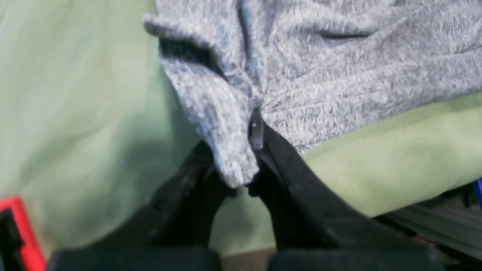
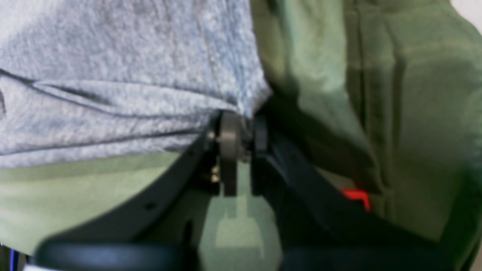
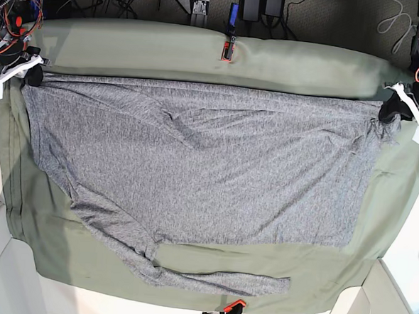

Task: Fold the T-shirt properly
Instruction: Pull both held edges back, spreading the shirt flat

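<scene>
Olive-green cloth (image 3: pixel 201 57) over the whole table, rumpled at the edges and hanging off the sides. On it, spread wide and nearly flat, grey T-shirt (image 3: pixel 195 156), filling most of the cloth from one far corner to the other in the base view, with shallow wrinkles across the middle and 1 sleeve trailing toward the near edge as a long narrow strip. Stretched between 2 corners at the far side, each corner pinched by an arm. At the base view's right far corner, left gripper (image 1: pixel 246 141), jaws closed tight on a bunched fold of the T-shirt (image 1: pixel 320 67), fabric gathered into creases that fan out from the grip, a small flap hanging down between the black fingers (image 1: pixel 257 131). At the base view's left far corner, right gripper (image 2: pixel 241 131), jaws nearly together with a thin edge of the T-shirt (image 2: pixel 113 75) caught between the pads (image 2: pixel 229 135), cloth (image 2: pixel 376 94) falling in folds just beside it. Smallest of all, 4 red clamps: 1 on the cloth's far edge (image 3: pixel 226 51), 1 at the near edge (image 3: pixel 234 306), 1 near each far corner.
</scene>
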`<state>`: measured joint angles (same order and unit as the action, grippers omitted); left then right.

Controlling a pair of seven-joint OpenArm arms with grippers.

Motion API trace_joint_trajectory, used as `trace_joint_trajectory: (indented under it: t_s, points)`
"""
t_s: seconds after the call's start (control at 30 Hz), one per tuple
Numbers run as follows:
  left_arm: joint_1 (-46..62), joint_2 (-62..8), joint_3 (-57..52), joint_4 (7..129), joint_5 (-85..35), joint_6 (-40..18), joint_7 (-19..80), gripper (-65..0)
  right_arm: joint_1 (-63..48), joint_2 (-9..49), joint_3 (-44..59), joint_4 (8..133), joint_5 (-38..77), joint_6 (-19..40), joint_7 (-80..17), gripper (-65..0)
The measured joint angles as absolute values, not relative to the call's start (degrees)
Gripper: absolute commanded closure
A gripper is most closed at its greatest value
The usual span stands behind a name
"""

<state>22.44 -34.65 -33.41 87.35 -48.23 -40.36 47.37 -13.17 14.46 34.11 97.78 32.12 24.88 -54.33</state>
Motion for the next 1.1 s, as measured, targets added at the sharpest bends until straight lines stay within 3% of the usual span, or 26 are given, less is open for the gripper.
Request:
trace_joint_trajectory:
  t_s: [0.13, 0.77, 0.93, 1.1]
  points:
    - [24.4, -34.5, -37.6, 87.4, -51.1, -40.4, 47.5, 0.0, -14.7, 14.4, 34.1, 98.8, 32.6, 25.3, -54.3, -0.6]
    - [25.9, -32.5, -38.6, 86.8, -52.5, -40.4, 46.8, 0.0, -17.1, 14.4, 34.1, 98.8, 32.8, 25.3, -53.7, -0.9]
    - [25.8, -32.4, -38.6, 83.9, -50.4, -40.4, 40.2, -8.1, -17.1, 14.1, 34.0, 98.8, 32.8, 25.3, -53.6, -9.9]
    - [25.9, -32.4, -38.6, 80.6, -49.1, -40.2, 39.6, -10.4, -17.2, 14.3, 34.1, 98.5, 31.7, 24.8, -52.0, -21.2]
